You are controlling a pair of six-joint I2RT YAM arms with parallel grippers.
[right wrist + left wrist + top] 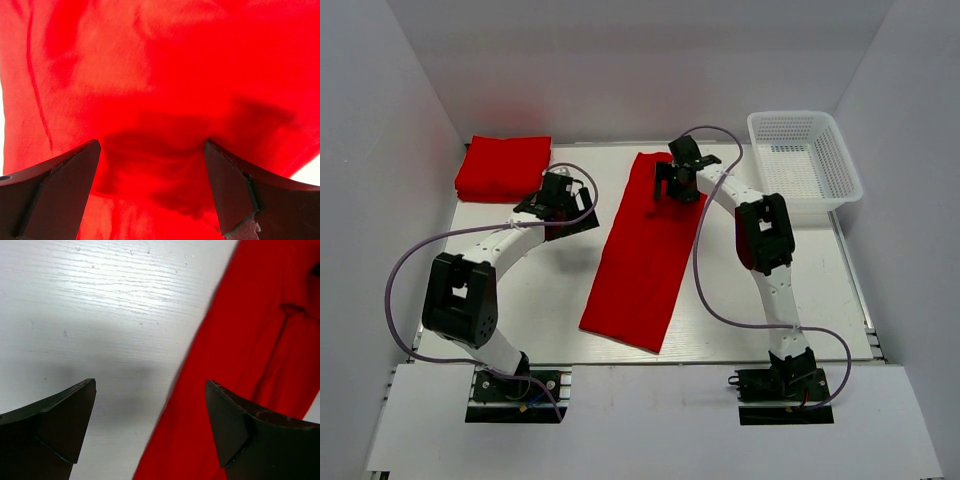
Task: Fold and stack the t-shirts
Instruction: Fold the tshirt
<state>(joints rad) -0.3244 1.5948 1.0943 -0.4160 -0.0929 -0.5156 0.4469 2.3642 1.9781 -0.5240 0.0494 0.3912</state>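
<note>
A red t-shirt (pixel 648 250) lies on the white table folded into a long strip, running from the far middle to the near middle. A stack of folded red t-shirts (pixel 504 167) sits at the far left corner. My left gripper (pixel 560 203) is open and empty, left of the strip's far part; in the left wrist view its gripper (pixel 150 385) hovers over the strip's left edge (pixel 240 365). My right gripper (pixel 678 180) is open over the strip's far end; in the right wrist view the gripper (pixel 151 145) has red cloth (pixel 150 75) below it.
A white plastic mesh basket (pixel 832 168) stands at the far right of the table. White walls enclose the table on the left, back and right. Purple cables loop from both arms.
</note>
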